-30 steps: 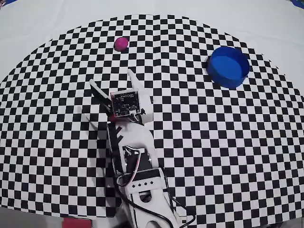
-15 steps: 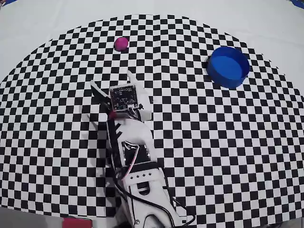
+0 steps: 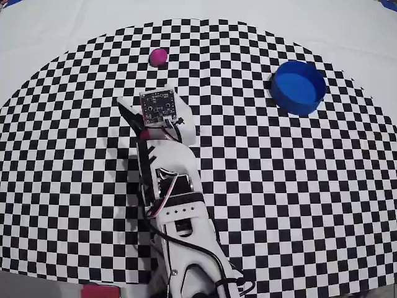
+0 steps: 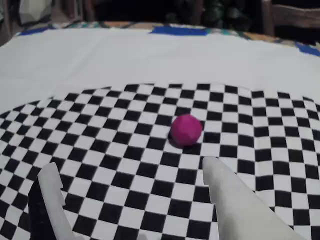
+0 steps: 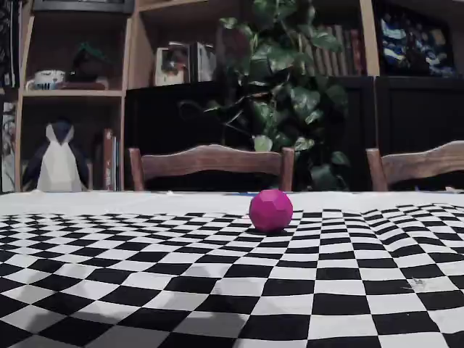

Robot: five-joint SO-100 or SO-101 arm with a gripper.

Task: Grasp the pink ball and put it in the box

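pink ball [image 4: 186,130] before spread pincer [image 4: 132,175] | box [image 3: 298,87] overhead view only

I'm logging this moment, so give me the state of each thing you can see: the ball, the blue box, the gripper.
pink ball: resting on the checkered cloth, free, ahead of the gripper.
box: upright, open-topped, empty, far from the ball.
gripper: open, holding nothing, fingers short of the ball.

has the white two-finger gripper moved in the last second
Yes. In the overhead view the white two-finger gripper has advanced up the picture toward the small magenta-pink ball, which has not shifted on the checkered cloth.
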